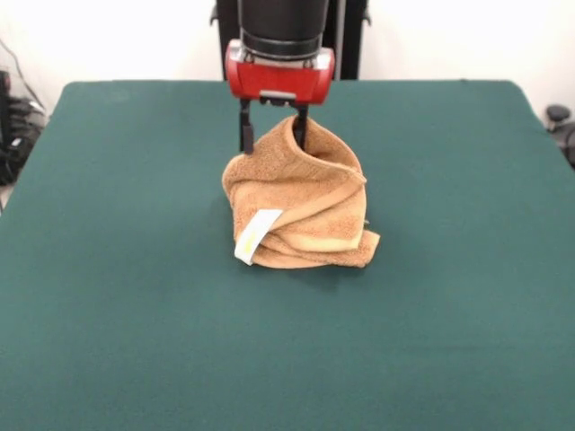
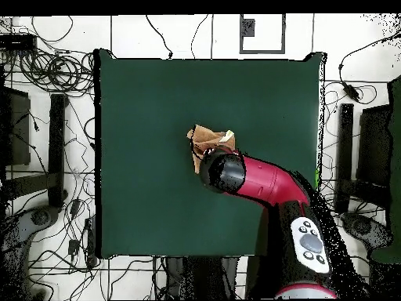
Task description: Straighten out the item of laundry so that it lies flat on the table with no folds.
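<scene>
The orange-tan towel (image 1: 301,211) sits bunched in a twisted heap near the middle of the green table (image 1: 126,287). One corner is drawn up into a peak. Its white label (image 1: 257,235) hangs at the front left of the heap in the front view. My gripper (image 1: 272,133) is right above the heap, and its two black fingers (image 1: 244,130) stand apart. The towel's peak rests against the finger on the right in the front view, and green table shows in the gap between the fingers. In the overhead view the towel (image 2: 207,139) peeks out from under the arm's wrist (image 2: 222,171), which hides the gripper.
The red arm (image 2: 270,182) reaches in from the table's bottom right in the overhead view. Green cloth (image 2: 149,94) spreads wide on all sides of the towel. Cables and stands lie on the floor beyond the table's edges.
</scene>
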Controlling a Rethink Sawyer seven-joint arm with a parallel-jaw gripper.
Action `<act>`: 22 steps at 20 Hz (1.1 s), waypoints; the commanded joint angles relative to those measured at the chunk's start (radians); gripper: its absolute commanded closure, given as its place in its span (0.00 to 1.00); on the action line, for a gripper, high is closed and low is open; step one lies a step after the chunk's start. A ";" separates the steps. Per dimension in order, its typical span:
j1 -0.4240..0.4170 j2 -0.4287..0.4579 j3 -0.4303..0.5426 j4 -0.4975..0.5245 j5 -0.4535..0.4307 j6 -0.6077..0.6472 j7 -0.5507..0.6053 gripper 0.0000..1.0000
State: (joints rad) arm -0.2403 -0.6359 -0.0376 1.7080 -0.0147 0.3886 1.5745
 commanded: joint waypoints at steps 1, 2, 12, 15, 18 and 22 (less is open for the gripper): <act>0.011 0.011 0.109 0.112 -0.057 0.095 0.023 0.00; 0.012 0.011 0.106 0.114 -0.059 0.085 0.030 0.00; 0.012 0.016 0.109 0.107 -0.067 0.063 0.043 0.00; 0.011 0.018 0.108 0.106 -0.068 0.056 0.044 0.00; 0.013 0.016 0.105 0.106 -0.069 0.048 0.048 0.00; 0.010 0.016 0.110 0.107 -0.072 0.032 0.046 0.00</act>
State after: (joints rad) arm -0.2398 -0.6634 -0.0376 1.7508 -0.0353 0.3886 1.5745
